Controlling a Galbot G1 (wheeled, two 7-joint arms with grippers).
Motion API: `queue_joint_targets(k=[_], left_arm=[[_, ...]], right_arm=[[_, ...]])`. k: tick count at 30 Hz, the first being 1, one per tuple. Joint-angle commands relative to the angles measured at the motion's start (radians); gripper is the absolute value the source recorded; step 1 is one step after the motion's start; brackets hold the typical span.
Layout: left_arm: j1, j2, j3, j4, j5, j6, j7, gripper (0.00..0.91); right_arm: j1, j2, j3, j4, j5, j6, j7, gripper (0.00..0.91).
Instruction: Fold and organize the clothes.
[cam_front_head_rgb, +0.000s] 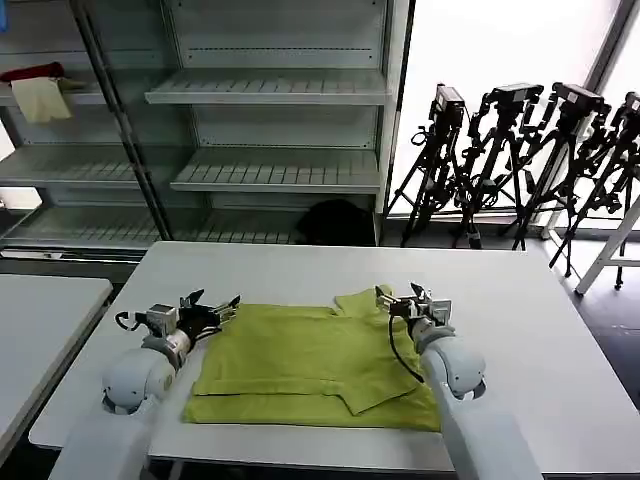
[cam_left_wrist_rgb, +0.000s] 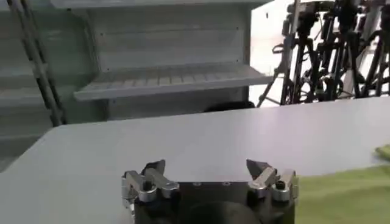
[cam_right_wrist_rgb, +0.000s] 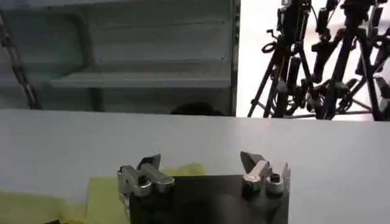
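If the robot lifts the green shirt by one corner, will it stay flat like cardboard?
Probably not. The green shirt lies limp on the table with soft folds, so it would likely droop. It looks thin, so probably light.

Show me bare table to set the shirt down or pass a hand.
Free: the white table right of the right gripper, the strip behind the lime-green T-shirt toward the shelving, and a narrower patch left of the left gripper. Crowded: centre-front, with the shirt between both open grippers.

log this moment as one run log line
left claw open, shirt's left edge | right claw open, right edge | T-shirt partly folded on table
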Motion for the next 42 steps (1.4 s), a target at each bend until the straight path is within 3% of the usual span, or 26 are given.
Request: queue_joint_targets(k=[1, 10, 13, 14, 15, 17, 19, 22, 34, 42], left_arm=[[-0.041, 0.016, 0.032, 0.083, 0.031, 0.006, 0.019, 0.907], [0.003, 0.015, 0.027, 0.037, 0.036, 0.006, 0.029, 0.897], [0.014, 0.009, 0.022, 0.032, 0.037, 0.006, 0.031, 0.856], [0.018, 0.008, 0.021, 0.033, 0.036, 0.006, 0.034, 0.705], [0.019, 0.008, 0.021, 0.033, 0.036, 0.006, 0.037, 0.393], [0.027, 0.008, 0.019, 0.030, 0.041, 0.006, 0.053, 0.141], [0.032, 0.006, 0.016, 0.026, 0.044, 0.006, 0.060, 0.040], [0.042, 0.008, 0.010, 0.017, 0.046, 0.007, 0.076, 0.010], [0.064, 0.008, -0.001, -0.014, 0.034, 0.005, 0.098, 0.000], [0.054, -0.004, -0.027, -0.068, -0.022, 0.001, 0.056, 0.000]], right_arm=[[0.062, 0.004, -0.014, -0.098, 0.005, 0.001, 0.005, 0.907], [0.052, 0.020, -0.019, -0.104, -0.009, 0.001, 0.004, 0.907], [0.048, 0.024, -0.022, -0.108, -0.019, 0.002, 0.005, 0.806], [0.047, 0.025, -0.023, -0.109, -0.023, 0.002, 0.004, 0.685], [0.047, 0.026, -0.023, -0.109, -0.024, 0.002, 0.004, 0.574], [0.043, 0.027, -0.027, -0.107, -0.030, 0.002, 0.000, 0.353], [0.041, 0.028, -0.029, -0.109, -0.030, 0.002, 0.000, 0.242], [0.035, 0.035, -0.030, -0.116, -0.020, 0.001, 0.002, 0.000], [0.005, 0.047, -0.037, -0.043, -0.009, 0.001, 0.002, 0.000], [-0.025, 0.009, -0.030, 0.092, 0.093, 0.002, 0.040, 0.000]])
